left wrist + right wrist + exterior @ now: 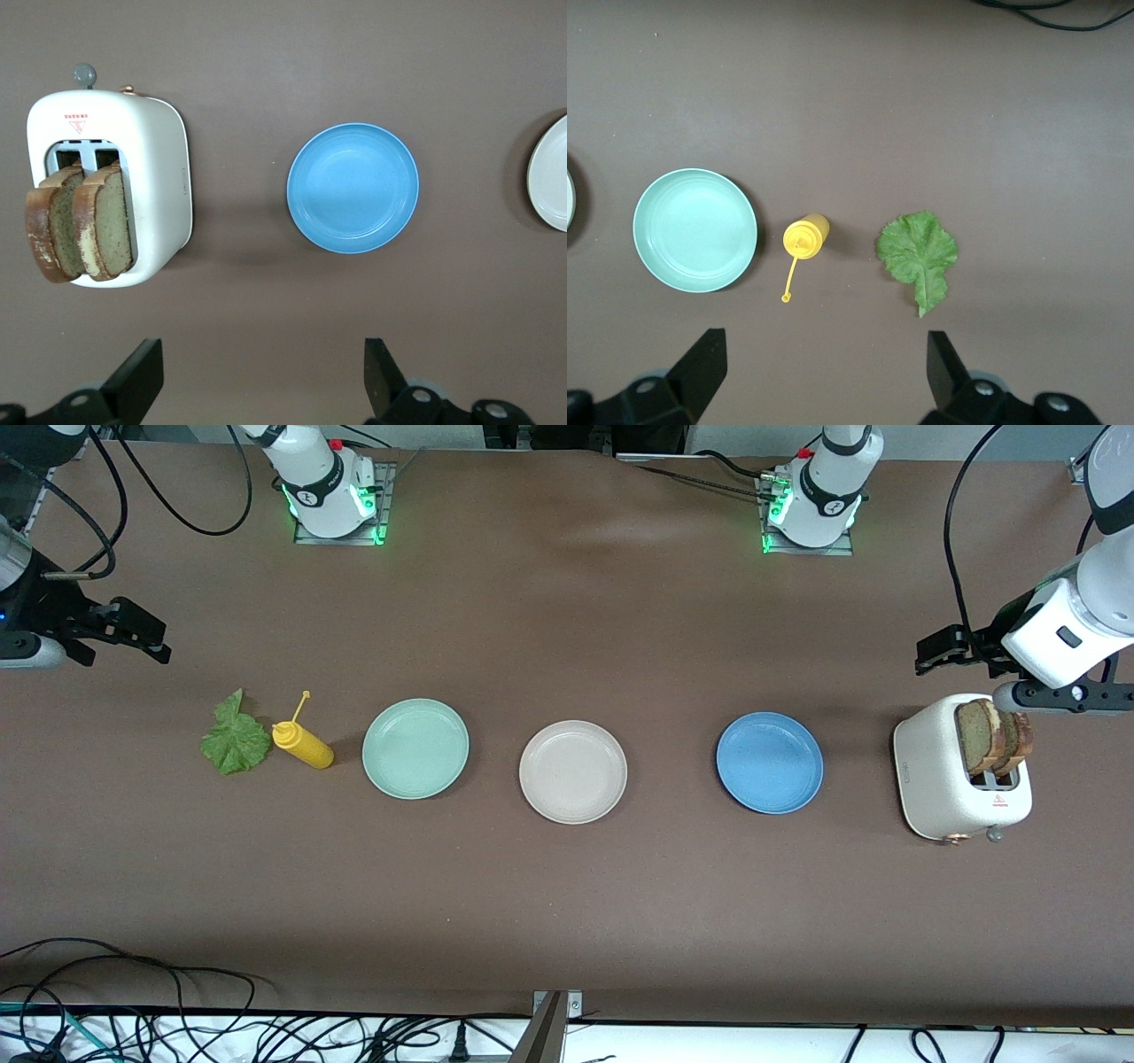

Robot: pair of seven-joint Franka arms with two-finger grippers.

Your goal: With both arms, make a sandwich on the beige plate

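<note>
The beige plate (572, 771) sat bare at the middle of the bench (567, 921), between the mint plate (415, 748) toward the right arm's end and the blue plate (769, 763) toward the left arm's end, a spot that looked chosen so either arm could reach it. Nothing of the sandwich was on it yet. The two bread slices (992, 738) stood upright, side by side, in the slots of the white toaster (961, 788) at the left arm's end, their tops poking clear of the slots, which should give fingers something to pinch. The lettuce (235, 735) lay flat at the right arm's end, with the yellow bottle (303, 745) standing upright between it and the mint plate, near both but touching neither. So the ingredients were split by arm: bread for the left, leaf for the right. The left end effector (257, 381) hung over the bench beside the toaster, fingers spread wide and holding nothing; its wrist view looked down on toaster and blue plate, with a sliver of the beige plate at the edge. The right end effector (824, 376) hovered over the bench near the lettuce and bottle, also wide and empty. Both looked to be waiting, with the task not begun; a first bread slice seemed the likely opening step.
</note>
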